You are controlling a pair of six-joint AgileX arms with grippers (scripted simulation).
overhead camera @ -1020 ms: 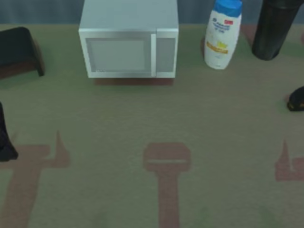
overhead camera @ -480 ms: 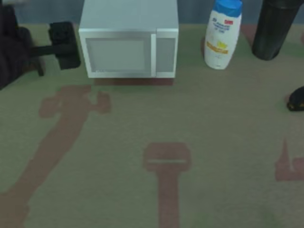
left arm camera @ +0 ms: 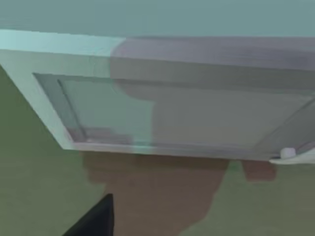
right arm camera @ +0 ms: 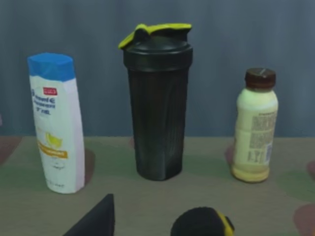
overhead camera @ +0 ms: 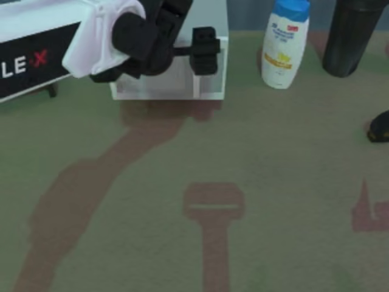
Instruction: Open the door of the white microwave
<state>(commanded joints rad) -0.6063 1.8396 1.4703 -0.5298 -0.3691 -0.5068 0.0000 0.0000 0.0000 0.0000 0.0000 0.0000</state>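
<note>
- The bench (overhead camera: 255,182) carries everything, patterned green and reddish-brown.
- The left arm (overhead camera: 42,45) reaches across from the top view's left, covering much of the white microwave (overhead camera: 209,18), which stands at the far edge, left of centre.
- The door (left arm camera: 162,115) looks closed, flush with the front (left wrist view shows it close up).
- The left gripper (overhead camera: 205,50) hangs before the door's right edge; whether its jaws are wide or narrow I cannot tell.
- The white blue-capped bottle (overhead camera: 284,44) stands right of the microwave, a black shaker (overhead camera: 351,36) beyond it.
- The right gripper (overhead camera: 380,126) is out of the top view.
</note>
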